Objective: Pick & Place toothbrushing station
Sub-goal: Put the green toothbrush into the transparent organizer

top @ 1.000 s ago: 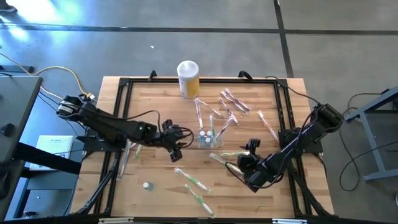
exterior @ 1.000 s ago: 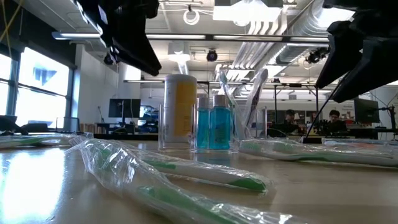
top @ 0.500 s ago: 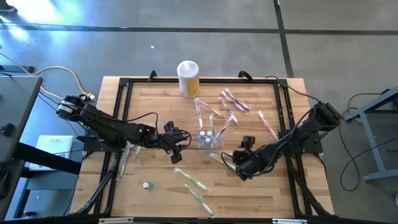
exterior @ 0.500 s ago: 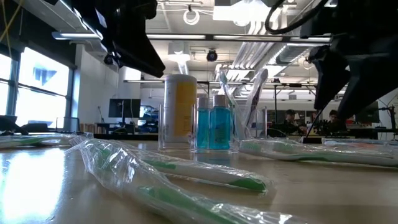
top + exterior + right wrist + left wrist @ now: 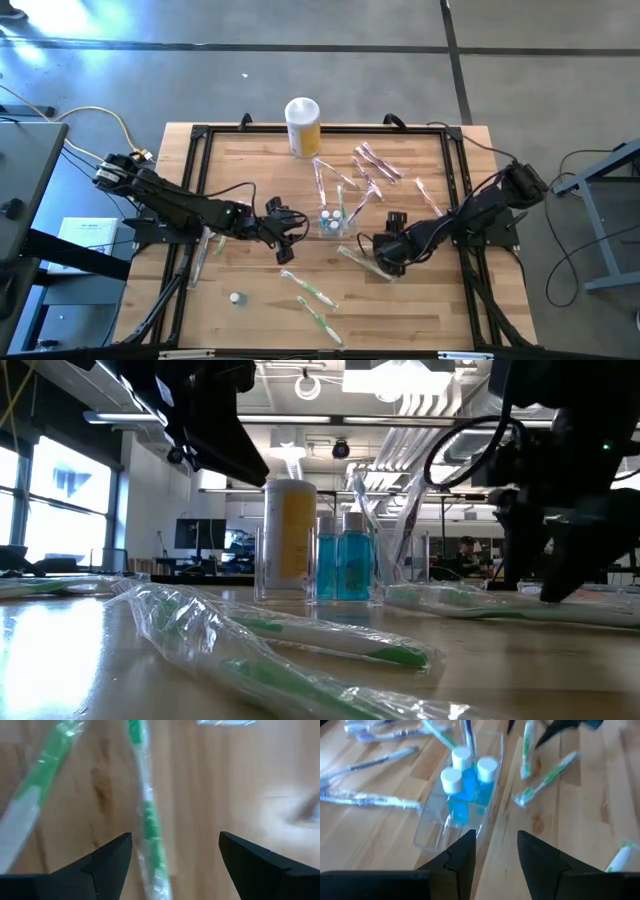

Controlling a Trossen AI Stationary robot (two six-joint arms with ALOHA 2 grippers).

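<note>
The toothbrushing station (image 5: 336, 223) is a see-through holder standing on the table's middle. In it are three small blue bottles with white caps (image 5: 468, 775) and upright brushes. My left gripper (image 5: 296, 228) hovers just left of it, open, its fingers (image 5: 464, 854) pointing slantwise down at the station's near end (image 5: 437, 832) with nothing between them. My right gripper (image 5: 384, 260) hovers to the station's right, wide open and pointing steeply down. A green wrapped toothbrush (image 5: 146, 822) lies flat on the wood below the gap between its fingers, untouched.
A yellow canister with a white lid (image 5: 303, 125) stands at the far edge. Pink wrapped brushes (image 5: 372, 163) lie far right of the station. Green wrapped brushes (image 5: 311, 290) and a small blue bottle with a white cap (image 5: 236, 297) lie toward the near edge. A black frame (image 5: 196, 150) borders the table.
My right gripper has swung toward the table's left and far side, nearer the station, has come down, and has tipped to point more steeply down; it stays wide open. My left gripper has kept still.
</note>
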